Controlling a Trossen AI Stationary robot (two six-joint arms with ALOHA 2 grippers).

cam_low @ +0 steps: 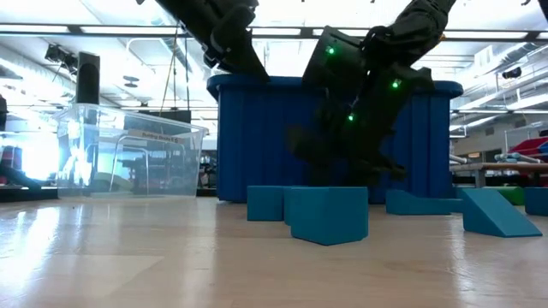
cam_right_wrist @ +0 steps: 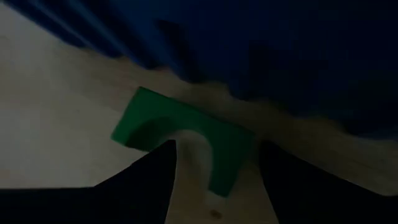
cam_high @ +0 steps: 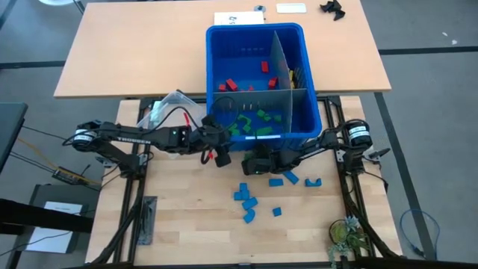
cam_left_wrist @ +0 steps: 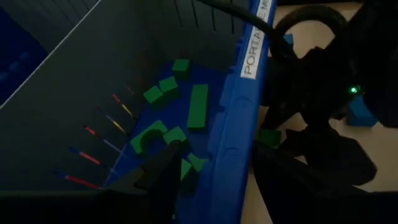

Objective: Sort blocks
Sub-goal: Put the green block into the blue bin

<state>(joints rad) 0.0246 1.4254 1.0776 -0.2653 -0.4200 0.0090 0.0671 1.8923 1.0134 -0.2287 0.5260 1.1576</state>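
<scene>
Blocks in blue (cam_high: 245,199) scattered on the table (cam_high: 187,224) in front of the bin (cam_high: 300,45), green ones (cam_left_wrist: 198,107) in its near compartment, seen by left wrist and high views, right gripper (cam_right_wrist: 214,155) low, fingers spread around a green arch block (cam_right_wrist: 180,134) on the table beside the bin wall, not clenched, left gripper (cam_high: 221,158) beside the bin's near wall, grip state unclear.

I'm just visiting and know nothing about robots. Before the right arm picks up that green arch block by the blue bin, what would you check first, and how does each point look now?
1. Green arch block lies on the table, outside the blue bin: ok.
2. Right claw lined up over it, a finger on each side: ok.
3. Right claw gripping the block: cannot tell.
4. Green compartment has free room: ok.
5. Left claw hangs over that same compartment, possibly in the way: not ok.
6. Blue blocks lie away from the arch block: ok.
</scene>
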